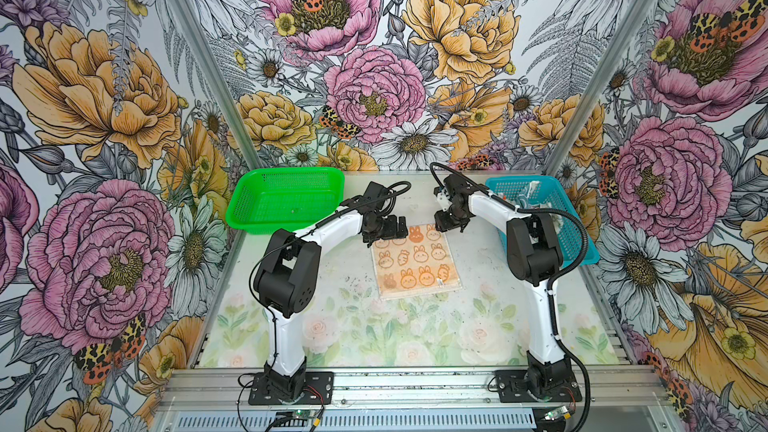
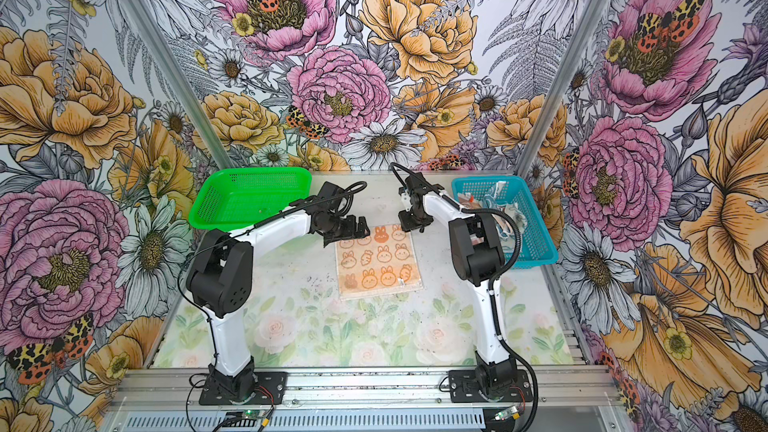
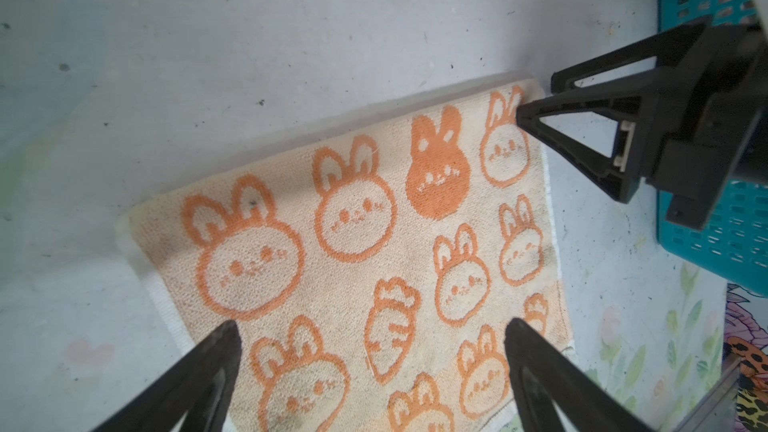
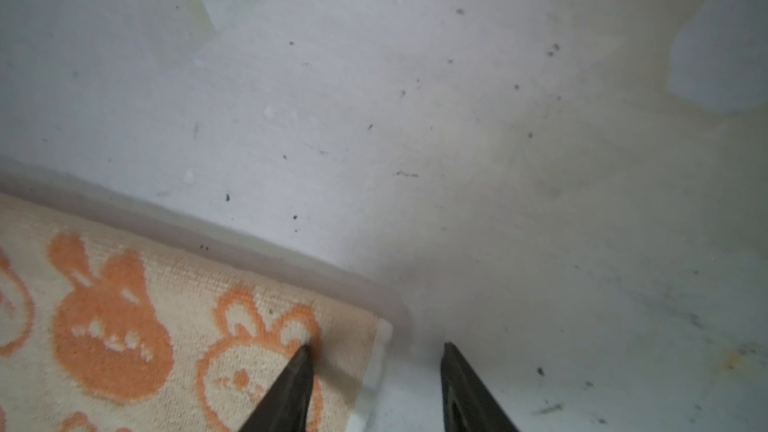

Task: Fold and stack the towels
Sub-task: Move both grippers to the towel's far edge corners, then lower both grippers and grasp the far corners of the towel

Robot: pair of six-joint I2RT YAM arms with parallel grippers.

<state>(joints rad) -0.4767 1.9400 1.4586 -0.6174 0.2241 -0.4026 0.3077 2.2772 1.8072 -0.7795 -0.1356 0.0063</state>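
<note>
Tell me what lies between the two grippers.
The far edge of the orange towel, with its solid orange bunny, lies between the left gripper and right gripper in both top views.

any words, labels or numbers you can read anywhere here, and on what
No text can be read anywhere.
Towel: only bunny and carrot pictures, no lettering.
Tag at the towel's corner: too small to read.
Cloths in the blue basket: no print legible.
</note>
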